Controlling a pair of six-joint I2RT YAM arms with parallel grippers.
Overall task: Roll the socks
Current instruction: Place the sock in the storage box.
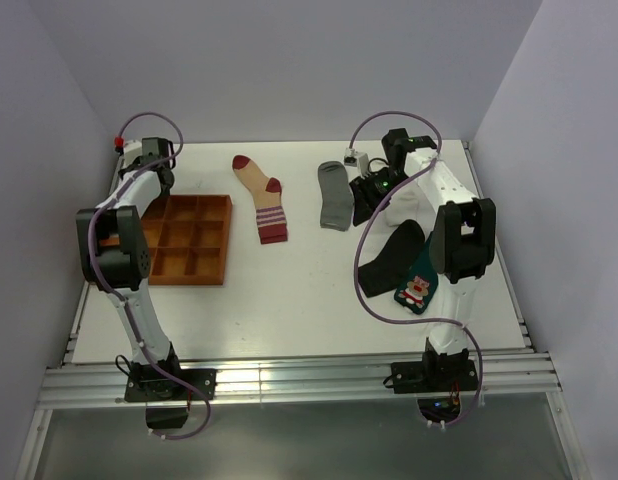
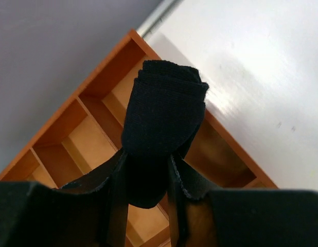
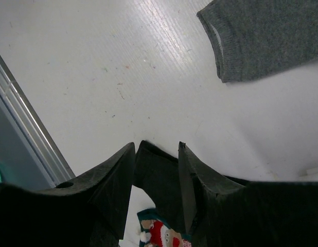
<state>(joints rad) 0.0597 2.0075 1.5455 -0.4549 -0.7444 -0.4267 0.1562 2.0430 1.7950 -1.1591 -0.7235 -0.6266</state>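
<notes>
My left gripper (image 2: 148, 154) is shut on a rolled black sock (image 2: 164, 108), holding it above the orange tray (image 2: 97, 77); from above this gripper (image 1: 161, 188) hangs over the tray's far left corner. My right gripper (image 3: 155, 145) is empty and part open above a flat black sock (image 3: 159, 175). That sock (image 1: 389, 258) lies on the table below the gripper (image 1: 367, 200). A teal Christmas sock (image 1: 417, 288) lies beside it, showing under the fingers (image 3: 161, 236).
A grey sock (image 1: 335, 195) lies left of the right gripper, also in its wrist view (image 3: 267, 41). A beige red-striped sock (image 1: 264, 200) lies mid-table. A white sock (image 1: 401, 210) is partly hidden under the right arm. The tray (image 1: 227, 240) stands at the left.
</notes>
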